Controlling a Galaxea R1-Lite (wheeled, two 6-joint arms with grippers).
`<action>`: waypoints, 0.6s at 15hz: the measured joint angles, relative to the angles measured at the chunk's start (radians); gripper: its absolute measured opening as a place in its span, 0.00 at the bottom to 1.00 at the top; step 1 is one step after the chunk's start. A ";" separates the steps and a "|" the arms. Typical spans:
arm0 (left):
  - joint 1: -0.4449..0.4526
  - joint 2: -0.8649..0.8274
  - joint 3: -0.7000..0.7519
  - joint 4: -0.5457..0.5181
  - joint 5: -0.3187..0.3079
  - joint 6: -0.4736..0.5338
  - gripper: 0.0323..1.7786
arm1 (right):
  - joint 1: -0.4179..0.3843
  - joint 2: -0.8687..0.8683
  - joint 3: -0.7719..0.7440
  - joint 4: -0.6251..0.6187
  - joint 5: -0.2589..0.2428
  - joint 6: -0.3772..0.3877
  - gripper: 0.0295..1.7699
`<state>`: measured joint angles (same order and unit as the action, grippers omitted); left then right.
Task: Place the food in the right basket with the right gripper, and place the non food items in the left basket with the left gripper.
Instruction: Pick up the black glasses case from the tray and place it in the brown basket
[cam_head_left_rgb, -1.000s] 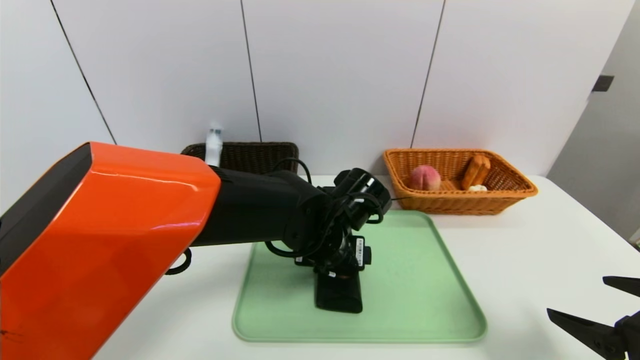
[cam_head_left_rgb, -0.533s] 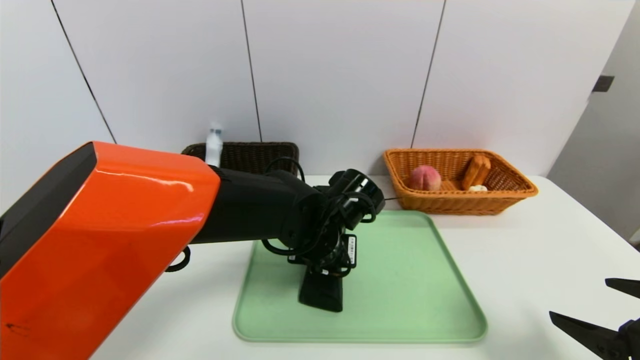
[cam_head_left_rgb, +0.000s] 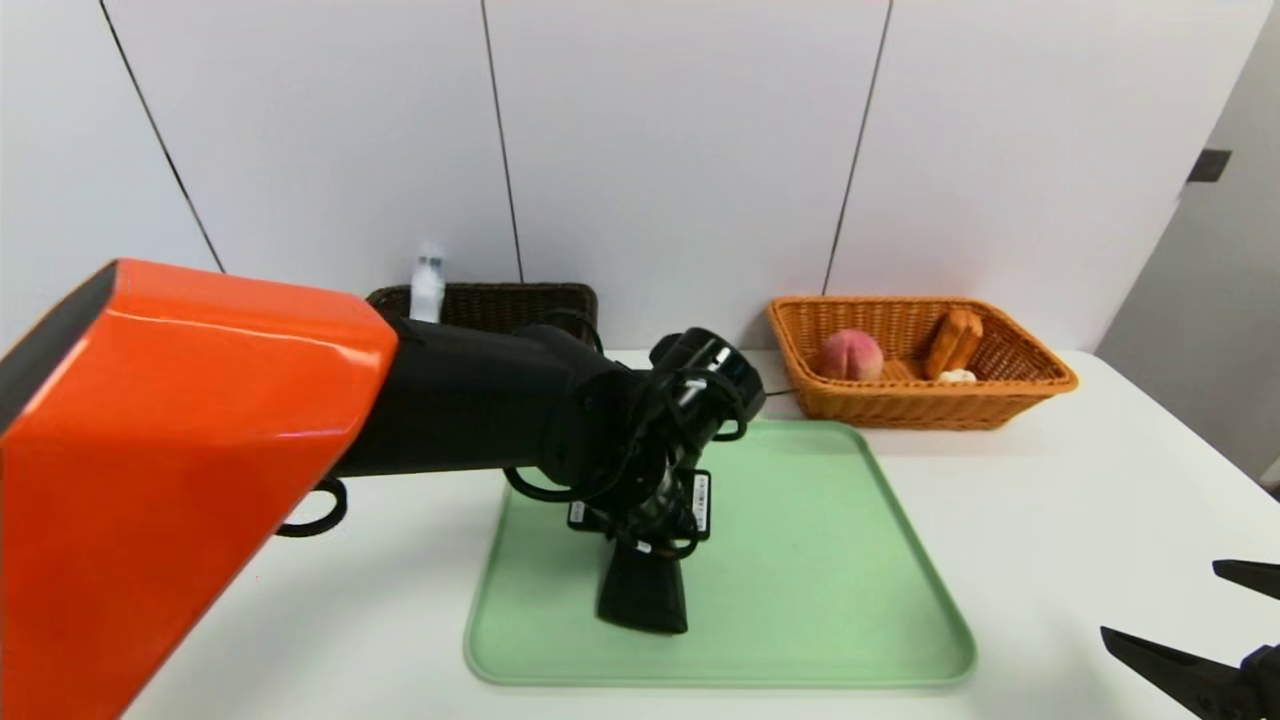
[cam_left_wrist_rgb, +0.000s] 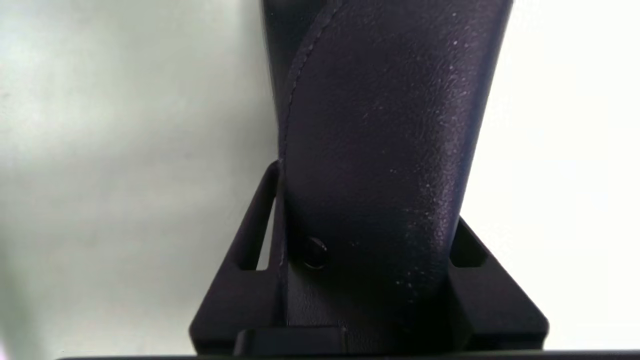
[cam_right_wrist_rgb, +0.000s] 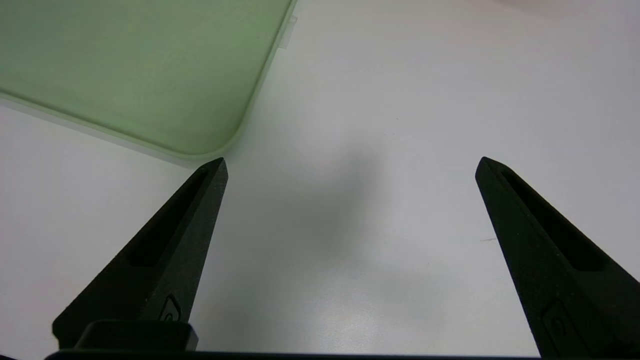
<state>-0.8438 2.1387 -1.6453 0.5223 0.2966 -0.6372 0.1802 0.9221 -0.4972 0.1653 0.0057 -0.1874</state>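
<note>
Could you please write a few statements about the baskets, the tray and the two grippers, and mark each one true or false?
1. The left gripper is clamped on a black leather-like pouch. True.
2. The orange basket is empty. False: it holds a peach, a piece of bread and a small white item.
3. The right gripper is open over bare white table. True.
4. The pouch is already over the dark basket. False: it is above the green tray.
5. The right gripper carries a peach. False: it holds nothing.
</note>
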 joint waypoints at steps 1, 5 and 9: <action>0.001 -0.027 -0.003 -0.004 0.002 0.005 0.30 | 0.000 0.000 0.002 0.000 0.000 0.000 0.97; 0.037 -0.155 -0.015 -0.024 0.011 0.055 0.27 | 0.001 -0.001 0.014 0.000 -0.001 -0.013 0.97; 0.151 -0.260 -0.016 -0.077 0.009 0.143 0.26 | 0.000 -0.009 0.033 0.000 -0.001 -0.019 0.97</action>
<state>-0.6932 1.8789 -1.6615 0.4457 0.3057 -0.4940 0.1802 0.9130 -0.4647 0.1649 0.0043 -0.2062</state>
